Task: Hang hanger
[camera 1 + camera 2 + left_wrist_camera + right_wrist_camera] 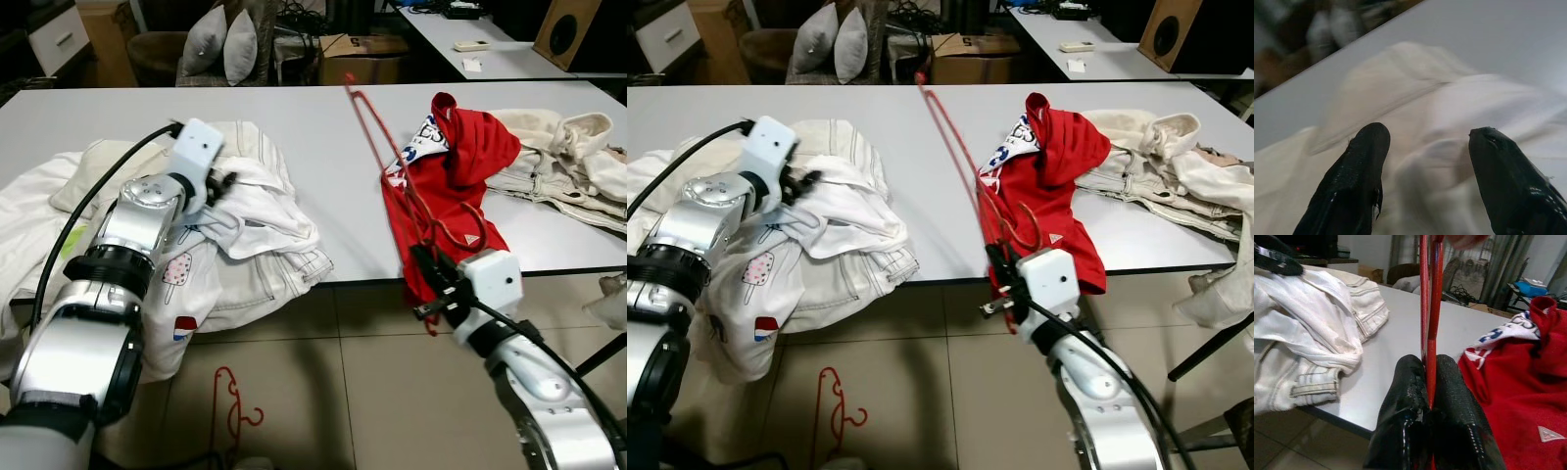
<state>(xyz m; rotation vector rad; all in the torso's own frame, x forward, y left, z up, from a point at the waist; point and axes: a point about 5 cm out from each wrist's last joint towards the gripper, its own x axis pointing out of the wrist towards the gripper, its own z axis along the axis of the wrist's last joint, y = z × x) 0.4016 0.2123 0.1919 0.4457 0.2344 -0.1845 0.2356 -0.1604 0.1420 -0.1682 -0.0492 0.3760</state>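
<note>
Your right gripper [1429,382] is pinched tight on the red hanger [377,132], which slants up over the grey table [294,127] beside the red shirt [456,186]. Your left gripper [1425,161] hovers spread wide above the white clothes pile [255,220].

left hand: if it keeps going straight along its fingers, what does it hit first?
Most likely the white clothes pile: the left hand, fingers open, points straight at it, just short of the fabric. Exact gap is unclear from the blurred wrist view.
</note>
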